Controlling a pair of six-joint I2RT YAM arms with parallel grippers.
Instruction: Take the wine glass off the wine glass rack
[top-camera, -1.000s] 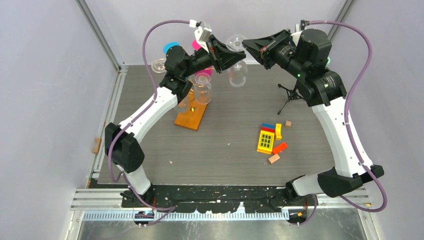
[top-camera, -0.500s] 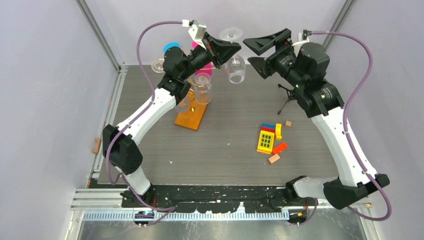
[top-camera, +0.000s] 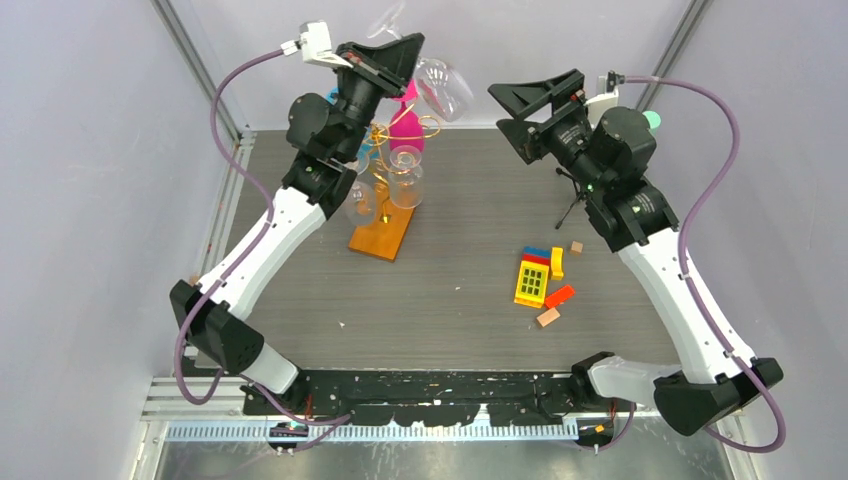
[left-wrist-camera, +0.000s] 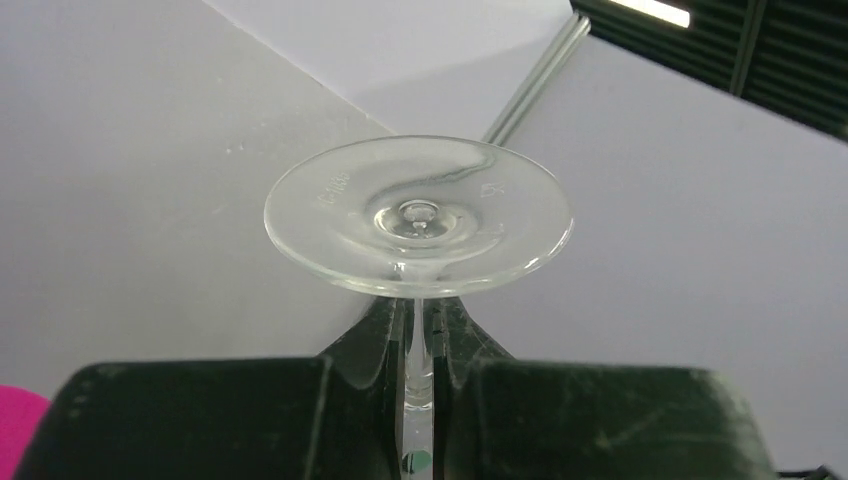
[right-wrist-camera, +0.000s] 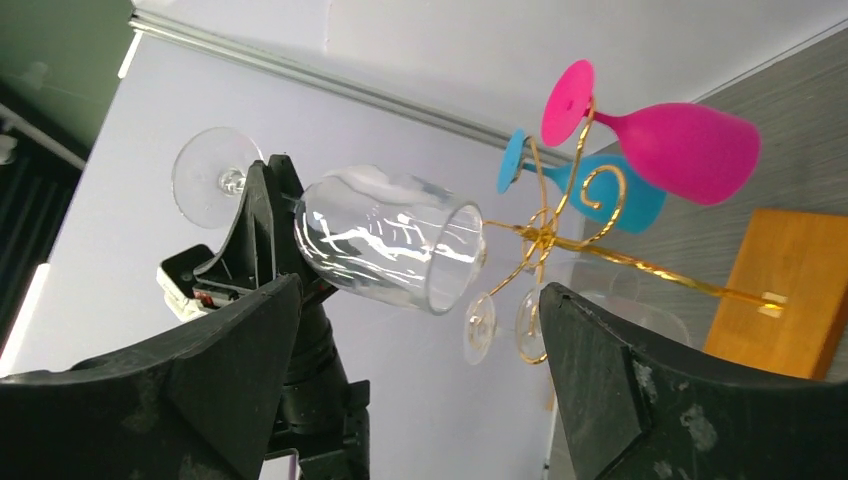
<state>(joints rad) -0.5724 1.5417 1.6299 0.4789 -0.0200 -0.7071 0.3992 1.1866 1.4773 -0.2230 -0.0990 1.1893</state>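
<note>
A clear wine glass (top-camera: 445, 85) hangs in the air, tilted, well above the table. My left gripper (top-camera: 388, 52) is shut on its stem (left-wrist-camera: 420, 345), just below the round foot (left-wrist-camera: 418, 215). In the right wrist view the glass bowl (right-wrist-camera: 385, 240) lies on its side, apart from the wine glass rack (right-wrist-camera: 545, 235). The rack's gold wire (top-camera: 400, 130) rises from an orange-brown base (top-camera: 382, 235). It carries a pink glass (right-wrist-camera: 670, 140), a blue glass (right-wrist-camera: 600, 190) and clear glasses (top-camera: 405, 185). My right gripper (top-camera: 520, 105) is open and empty, to the right of the held glass.
A small black tripod (top-camera: 577, 195) stands at the back right, under my right arm. A pile of coloured toy blocks (top-camera: 535, 278) and two small wooden cubes (top-camera: 577, 246) (top-camera: 547, 317) lie on the right half of the table. Lilac walls close in on three sides.
My right gripper has opened and barely moved. My left arm has swung up and to the left, tilting the glass it holds.
</note>
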